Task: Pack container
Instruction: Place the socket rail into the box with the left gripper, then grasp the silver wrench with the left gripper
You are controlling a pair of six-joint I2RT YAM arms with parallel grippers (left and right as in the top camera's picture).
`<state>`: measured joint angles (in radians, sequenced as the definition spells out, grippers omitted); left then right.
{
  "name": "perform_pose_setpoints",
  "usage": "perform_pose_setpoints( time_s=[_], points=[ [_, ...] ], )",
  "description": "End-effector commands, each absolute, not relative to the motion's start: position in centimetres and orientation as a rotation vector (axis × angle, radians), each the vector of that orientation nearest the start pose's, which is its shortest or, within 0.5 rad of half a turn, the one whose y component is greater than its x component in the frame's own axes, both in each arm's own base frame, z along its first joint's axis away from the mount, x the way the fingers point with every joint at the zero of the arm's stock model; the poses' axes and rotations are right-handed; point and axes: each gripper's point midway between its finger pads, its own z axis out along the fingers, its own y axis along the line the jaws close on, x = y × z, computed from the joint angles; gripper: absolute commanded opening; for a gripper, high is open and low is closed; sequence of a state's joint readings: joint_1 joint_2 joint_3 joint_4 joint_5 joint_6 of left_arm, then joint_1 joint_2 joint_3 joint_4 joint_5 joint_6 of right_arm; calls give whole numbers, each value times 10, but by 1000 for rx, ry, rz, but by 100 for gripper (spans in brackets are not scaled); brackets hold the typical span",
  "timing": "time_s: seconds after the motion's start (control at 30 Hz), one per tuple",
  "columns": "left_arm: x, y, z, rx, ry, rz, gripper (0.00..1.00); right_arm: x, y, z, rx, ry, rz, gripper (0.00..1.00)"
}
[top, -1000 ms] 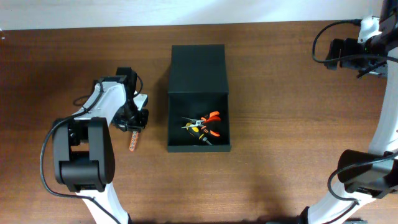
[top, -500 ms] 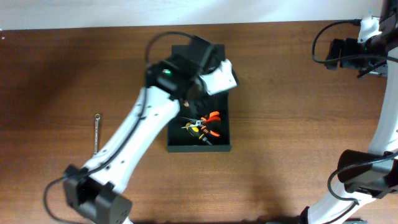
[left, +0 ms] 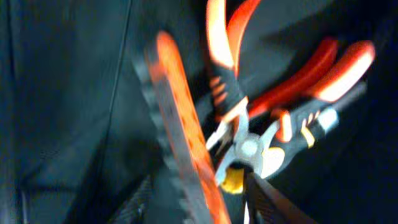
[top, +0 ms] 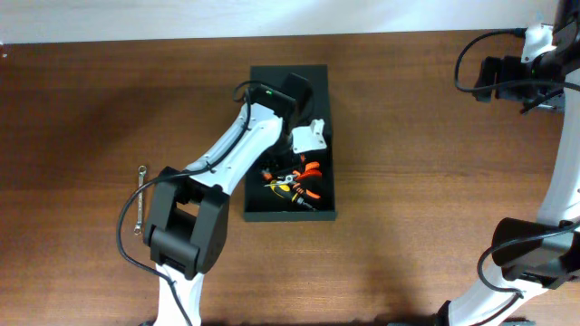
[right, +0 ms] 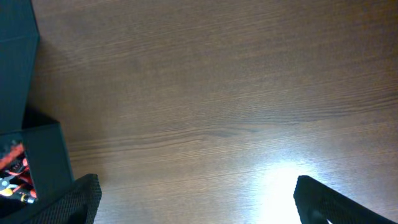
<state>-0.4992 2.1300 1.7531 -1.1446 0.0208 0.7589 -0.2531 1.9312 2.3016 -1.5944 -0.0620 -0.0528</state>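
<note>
L gripper (left: 199, 202) is reaching down into the container (top: 290, 215), which is sitting mid-surface (top: 408, 181) w/ its flap lid (top: 288, 91) lying open toward the far side, so the arm is getting clear access from above. An orange ribbed tool (left: 180, 124) is running lengthwise between the L fingers, slanted, its far end pointing at the box wall. The wrist view is too blurred and cropped to tell whether the fingers are clamping it or standing just clear of it. They look wider apart than the tool, but the contact spot is falling outside the frame.

Right beside it, red-handled pliers (left: 280, 87) are lying on the box floor, heads toward the camera, along w/ at least one other small tool. Prob. the orange tool is coming in at the far side of the pile to avoid landing on the handles.

R gripper (right: 196, 202) is hanging wide open over bare wood at the far right corner, holding nothing and well apart from the box, so it isn't crowding the L arm.

A wrench (top: 139, 195) is lying on the wood well left of the box, likely the next item to pack.
</note>
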Motion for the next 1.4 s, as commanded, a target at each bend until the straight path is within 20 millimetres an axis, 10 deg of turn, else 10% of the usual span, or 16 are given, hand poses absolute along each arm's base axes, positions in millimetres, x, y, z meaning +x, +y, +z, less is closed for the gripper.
perform_pose_setpoints(
  time_s=[0.0, 0.3, 0.5, 0.73, 1.03, 1.37],
  points=[
    [378, -200, 95, 1723, 2499, 48, 62, 391, -90, 275, 263, 2778, 19, 99],
    [352, -144, 245, 1421, 2498, 129, 95, 391, -90, 275, 263, 2778, 19, 99],
    [363, 20, 278, 356, 2769, 191, 99, 391, -90, 275, 263, 2778, 19, 99],
    [358, 107, 224, -51, 2841, 72, 99, 392, -90, 275, 264, 2777, 20, 99],
    [335, 95, 87, -64, 2977, -44, 99, 392, -88, 275, 261, 2776, 34, 99],
    [313, 99, 35, -45, 3014, 31, 99, 390, -88, 274, 263, 2785, 36, 99]
  ],
)
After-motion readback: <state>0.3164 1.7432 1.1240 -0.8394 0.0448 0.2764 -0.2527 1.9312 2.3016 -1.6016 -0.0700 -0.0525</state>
